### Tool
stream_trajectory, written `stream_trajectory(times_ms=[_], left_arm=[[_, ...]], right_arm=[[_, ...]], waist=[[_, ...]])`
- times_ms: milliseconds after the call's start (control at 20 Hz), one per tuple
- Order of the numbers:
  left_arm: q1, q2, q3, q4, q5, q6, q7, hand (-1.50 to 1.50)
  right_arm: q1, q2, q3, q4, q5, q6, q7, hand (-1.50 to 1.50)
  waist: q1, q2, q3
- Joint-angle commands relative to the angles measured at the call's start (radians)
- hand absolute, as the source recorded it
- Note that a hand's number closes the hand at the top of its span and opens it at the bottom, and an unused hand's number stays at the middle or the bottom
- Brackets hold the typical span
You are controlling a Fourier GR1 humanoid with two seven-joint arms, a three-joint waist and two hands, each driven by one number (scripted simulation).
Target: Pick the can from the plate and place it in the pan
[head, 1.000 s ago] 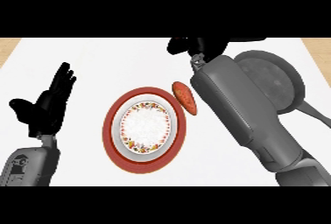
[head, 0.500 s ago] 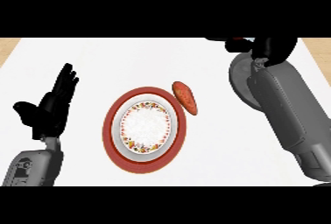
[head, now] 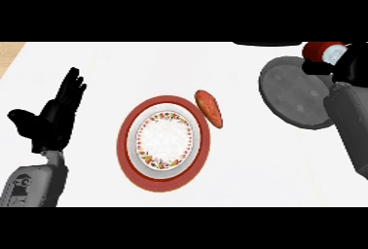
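Observation:
A red can (head: 323, 51) with a pale end shows at the top right, over the far right rim of the dark grey pan (head: 295, 92). My right hand (head: 354, 62) is curled round the can and hides part of it. The white plate (head: 164, 141) with a flowered rim lies on a red underplate at the middle of the counter, with nothing on it. My left hand (head: 54, 119) rests open at the left, fingers up, well apart from the plate.
An orange-red oblong vegetable (head: 209, 108) lies at the plate's upper right edge, between plate and pan. My grey right forearm (head: 348, 126) covers the pan's right side. The white counter ends at a wooden strip (head: 9, 53) at the far left.
My right arm has swung to the right, off the pan, so the pan now shows. The can has become visible in the right hand. The left hand has barely moved.

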Motion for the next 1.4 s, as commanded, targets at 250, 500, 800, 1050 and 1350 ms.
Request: stream_trajectory(times_ms=[250, 500, 800, 1050, 1350], left_arm=[[-0.008, 0.014, 0.008, -0.019, 0.004, -0.014, 0.017, 0.00], [-0.024, -0.012, -0.004, 0.044, -0.016, -0.002, -0.035, 0.00], [-0.032, 0.010, 0.018, 0.037, 0.016, -0.041, -0.033, 0.00], [0.012, -0.026, -0.001, 0.066, -0.007, -0.023, -0.083, 0.00], [0.026, 0.016, 0.046, 0.027, 0.004, -0.019, -0.031, 0.00]], right_arm=[[0.033, 0.002, -0.218, 0.183, -0.237, -0.175, -0.335, 1.50], [0.010, 0.005, -0.328, 0.286, -0.402, 0.088, -0.453, -1.50], [-0.004, -0.001, -0.384, 0.394, -0.434, 0.047, -0.648, -1.50], [0.049, 0.029, -0.480, 0.288, -0.545, -0.043, -0.865, -1.50], [0.150, 0.141, -0.514, 0.035, -0.683, 0.020, -0.884, -1.50]], waist=[[0.020, 0.005, 0.004], [0.022, 0.016, 0.005], [0.035, 0.014, 0.003], [0.008, 0.005, 0.001], [-0.042, -0.019, -0.003]])
